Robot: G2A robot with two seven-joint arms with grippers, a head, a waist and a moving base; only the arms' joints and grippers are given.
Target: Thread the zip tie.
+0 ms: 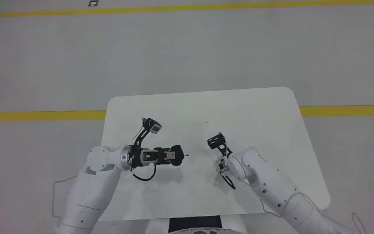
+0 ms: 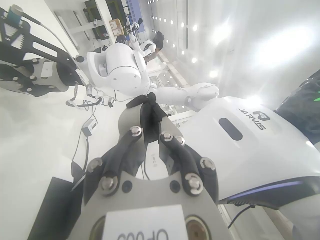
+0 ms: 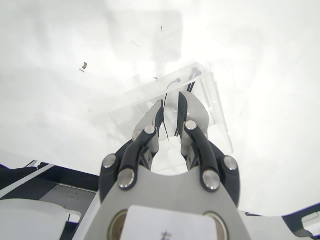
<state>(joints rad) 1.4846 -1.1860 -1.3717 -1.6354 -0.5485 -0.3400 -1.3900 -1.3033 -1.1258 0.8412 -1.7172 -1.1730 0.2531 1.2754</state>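
The left gripper (image 2: 150, 99) is clenched on a black zip tie (image 2: 135, 102); the right gripper (image 3: 172, 98) is closing over a clear box (image 3: 217, 96).

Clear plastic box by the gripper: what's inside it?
Thin black zip ties lie at one end of the clear plastic box. The right gripper covers its middle; that part is hidden.

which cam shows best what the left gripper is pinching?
Left wrist view: the black piece sits close up, pinched in the left gripper. Top view shows it as a dark sliver at that gripper's tip. Right wrist view faces the table and a clear box.
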